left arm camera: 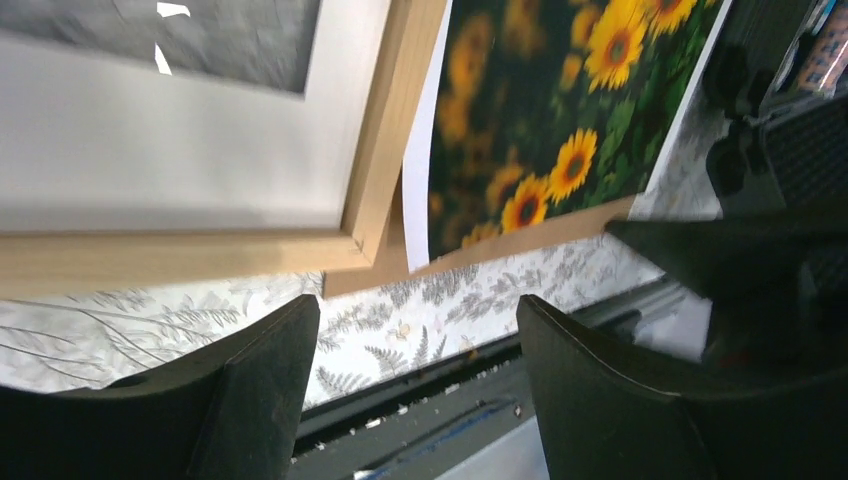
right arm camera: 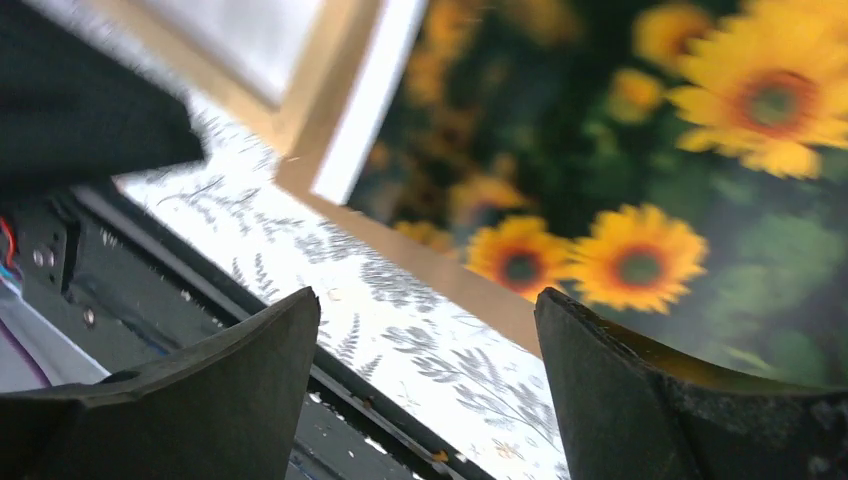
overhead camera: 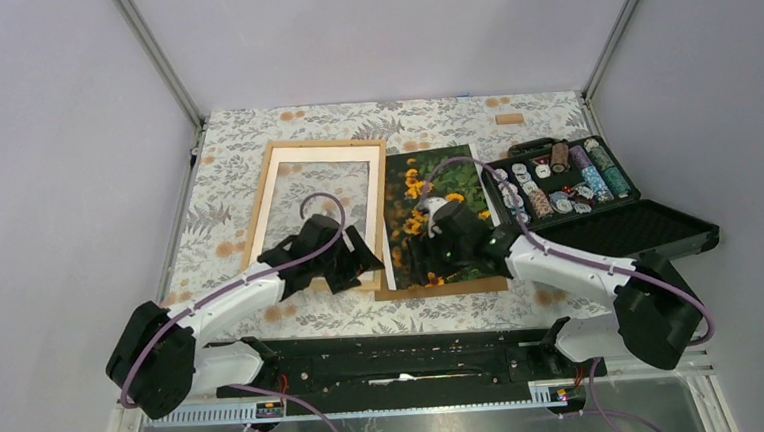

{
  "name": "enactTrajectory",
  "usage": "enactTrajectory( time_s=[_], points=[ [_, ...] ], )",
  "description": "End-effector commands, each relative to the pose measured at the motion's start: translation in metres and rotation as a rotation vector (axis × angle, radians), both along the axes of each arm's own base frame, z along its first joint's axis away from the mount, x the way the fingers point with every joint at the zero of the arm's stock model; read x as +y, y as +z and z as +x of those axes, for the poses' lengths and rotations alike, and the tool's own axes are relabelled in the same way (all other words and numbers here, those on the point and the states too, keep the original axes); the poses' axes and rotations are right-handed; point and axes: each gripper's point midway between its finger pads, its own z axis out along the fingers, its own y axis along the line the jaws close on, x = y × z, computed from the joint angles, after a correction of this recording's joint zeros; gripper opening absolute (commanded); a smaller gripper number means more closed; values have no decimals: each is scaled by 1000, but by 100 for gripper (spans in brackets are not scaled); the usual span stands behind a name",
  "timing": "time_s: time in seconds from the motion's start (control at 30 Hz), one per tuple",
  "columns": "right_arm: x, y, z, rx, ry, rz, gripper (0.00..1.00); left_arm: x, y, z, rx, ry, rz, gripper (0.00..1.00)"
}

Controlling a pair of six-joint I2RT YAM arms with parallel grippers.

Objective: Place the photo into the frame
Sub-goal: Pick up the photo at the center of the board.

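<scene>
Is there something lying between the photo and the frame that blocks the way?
Nothing visible lies between them: the photo, on its brown board, is right beside the frame, along its right rail. The open left gripper hovers by the frame's near right corner, and a white mat sits inside the frame.

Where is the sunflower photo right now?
In the top view the photo lies flat mid-table on a brown backing board, just right of the frame and left of the black case.

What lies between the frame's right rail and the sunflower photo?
Between frame and photo: a narrow white strip, brown board beneath its lower end. Clearest in the left wrist view.
</scene>
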Motion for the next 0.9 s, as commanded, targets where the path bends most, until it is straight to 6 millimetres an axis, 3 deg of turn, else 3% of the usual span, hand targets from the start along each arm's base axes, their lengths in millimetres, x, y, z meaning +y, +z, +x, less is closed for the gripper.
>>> enactTrajectory(
  time_s=[0.0, 0.07, 0.2, 0.3, 0.47, 0.63, 0.87],
  points=[
    [40, 18, -7, -271, 194, 48, 82, 24, 33, 44, -175, -21, 108, 73],
    [57, 18, -21, -426, 327, 67, 75, 42, 37, 57, -167, 4, 113, 73],
    [61, 18, -24, -673, 475, -35, 66, 77, 58, 79, -208, 61, 74, 72],
    [63, 21, -19, -811, 512, -109, 66, 97, 66, 88, -223, 86, 71, 72],
    [77, 19, -22, -922, 613, -172, 68, 105, 66, 89, -231, 76, 35, 72],
    [96, 10, -22, -980, 656, -227, 58, 111, 63, 89, -244, 74, 0, 72],
    [101, -9, -15, -1033, 668, -369, 52, 121, 64, 91, -237, 60, -51, 71]
  ],
)
